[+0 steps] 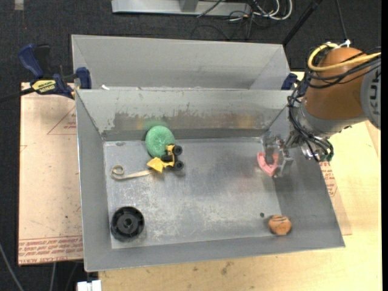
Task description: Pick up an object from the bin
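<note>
My gripper [274, 162] hangs at the right side of the bin, close to the right wall and a little above the floor. A small pink thing [264, 162] sits between its fingers, which are shut on it. A small orange-brown ball [279, 224] lies below the gripper, near the bin's front right corner.
At the back left, a green ball [159, 139] rests beside a yellow and black toy [165, 160]. A thin pale hooked strip [126, 173] lies to their left. A black round disc [127, 222] sits in the front left corner. The arm's orange cover stands over the right rim.
</note>
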Available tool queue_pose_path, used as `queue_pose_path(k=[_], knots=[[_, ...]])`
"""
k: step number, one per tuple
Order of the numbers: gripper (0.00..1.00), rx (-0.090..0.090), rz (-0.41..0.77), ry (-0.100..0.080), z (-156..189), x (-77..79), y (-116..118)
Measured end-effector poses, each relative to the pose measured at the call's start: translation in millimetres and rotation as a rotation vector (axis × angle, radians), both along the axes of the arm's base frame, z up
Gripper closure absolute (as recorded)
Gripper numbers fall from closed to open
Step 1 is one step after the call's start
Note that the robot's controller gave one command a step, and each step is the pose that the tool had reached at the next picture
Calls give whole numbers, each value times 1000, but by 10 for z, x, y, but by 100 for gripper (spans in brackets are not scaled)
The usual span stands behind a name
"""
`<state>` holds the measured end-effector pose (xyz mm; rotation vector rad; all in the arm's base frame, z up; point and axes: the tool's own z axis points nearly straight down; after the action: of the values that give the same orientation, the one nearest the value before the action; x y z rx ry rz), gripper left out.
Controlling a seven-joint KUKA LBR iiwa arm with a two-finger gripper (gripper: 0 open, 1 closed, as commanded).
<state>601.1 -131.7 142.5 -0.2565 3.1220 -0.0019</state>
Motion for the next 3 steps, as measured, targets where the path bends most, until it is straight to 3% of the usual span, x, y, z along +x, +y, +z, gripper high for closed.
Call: queue_pose_path(k=[1,2,3], knots=[[100,5,-127,19,136,-37,-88],[100,-1,-75,-6,-48,76,-16],[100,5,-59,23,-245,-204,206]])
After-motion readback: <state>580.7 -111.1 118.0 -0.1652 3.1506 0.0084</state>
